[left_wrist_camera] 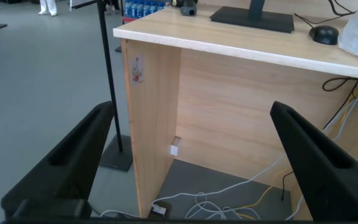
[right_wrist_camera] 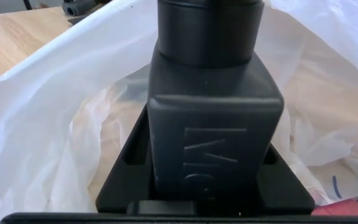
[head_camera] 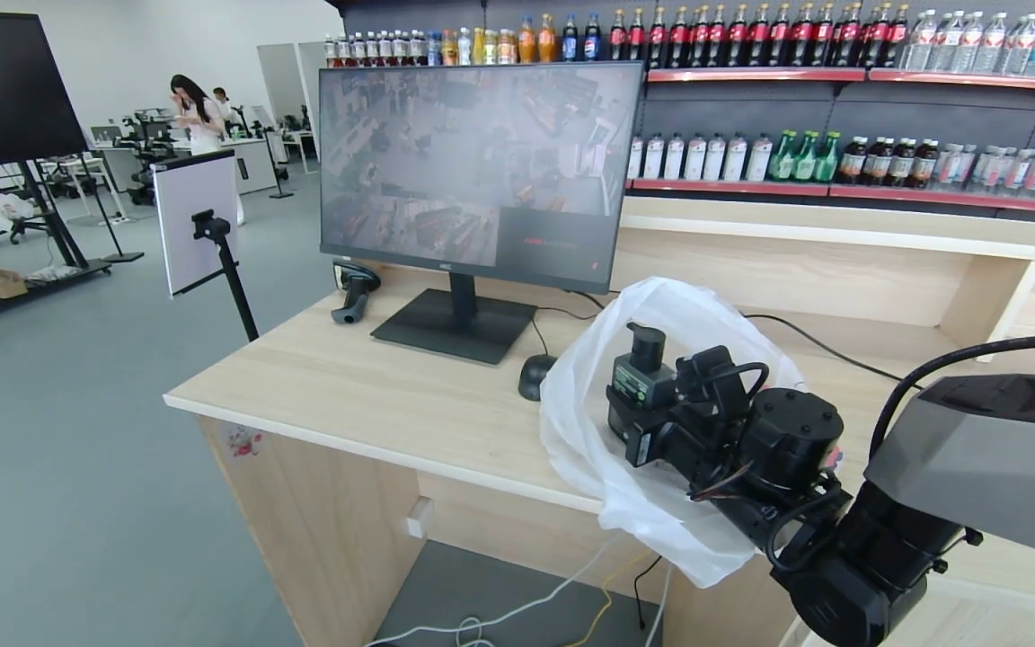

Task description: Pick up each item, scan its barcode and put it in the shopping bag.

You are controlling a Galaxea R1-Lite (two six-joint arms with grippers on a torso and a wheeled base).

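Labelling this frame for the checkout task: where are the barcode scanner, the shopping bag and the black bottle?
barcode scanner [head_camera: 354,289]: head view, middle of its body.
shopping bag [head_camera: 571,422]: head view, its white side wall.
black bottle [right_wrist_camera: 215,118]: right wrist view, its square front face.

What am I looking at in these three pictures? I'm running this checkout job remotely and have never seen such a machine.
It is a two-armed robot working at a wooden counter. The wide picture comes from a camera on its head. The other two come from cameras on its wrists, one for each arm. The right pincer grips a dark square bottle with a round cap, held at the mouth of the white shopping bag, which lies on the counter. A monitor, a handheld scanner and a mouse are also on the counter. The left pincer is open and empty, and it sits above countertop level, facing the counter's side.
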